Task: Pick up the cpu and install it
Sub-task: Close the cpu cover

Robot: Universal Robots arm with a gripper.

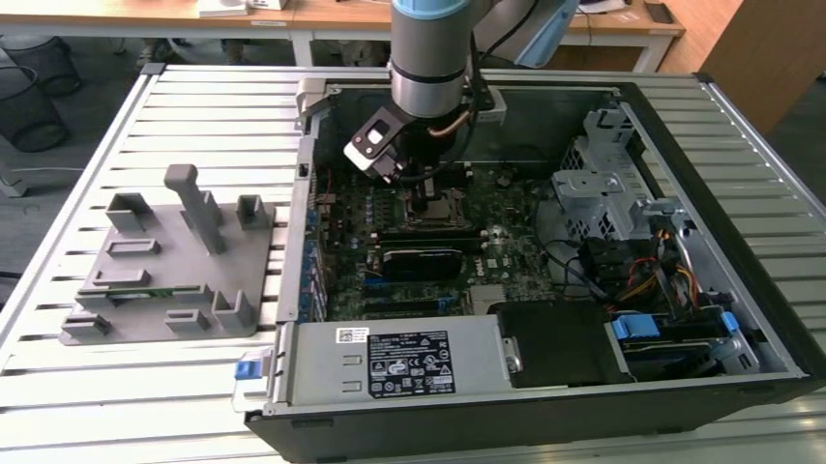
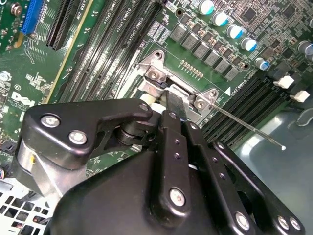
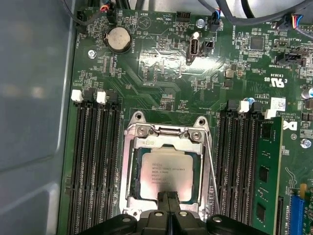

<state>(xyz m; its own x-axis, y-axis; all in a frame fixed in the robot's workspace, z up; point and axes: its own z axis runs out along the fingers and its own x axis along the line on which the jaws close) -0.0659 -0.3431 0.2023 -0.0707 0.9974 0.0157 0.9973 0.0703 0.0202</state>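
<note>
Cpu, a flat square chip with a silver metal top (image 3: 164,171), lies flat inside the shiny metal socket frame (image 3: 133,166) on the green motherboard (image 3: 161,83) in the first wrist view. The black gripper (image 3: 168,196) is right at one edge of the cpu. Its two jaws are pressed together with nothing between them. Long black memory slots (image 3: 93,161) run on both sides of the frame. A green memory card (image 3: 266,171) stands in one of them.

In the second wrist view, the black gripper (image 2: 173,100) reaches down to the socket frame (image 2: 156,73). A thin metal lever (image 2: 244,125) sticks out from the frame's corner.

In the exterior view, the grey robot arm (image 1: 428,58) goes down into the open black computer case (image 1: 516,430). The gripper (image 1: 420,184) is low over the motherboard (image 1: 516,242). The case also holds a silver power box (image 1: 387,358) and coloured wires (image 1: 645,280). A grey plastic fixture with upright blocks (image 1: 168,261) sits on the slatted metal table (image 1: 193,106), beside the case on the exterior view's left.
</note>
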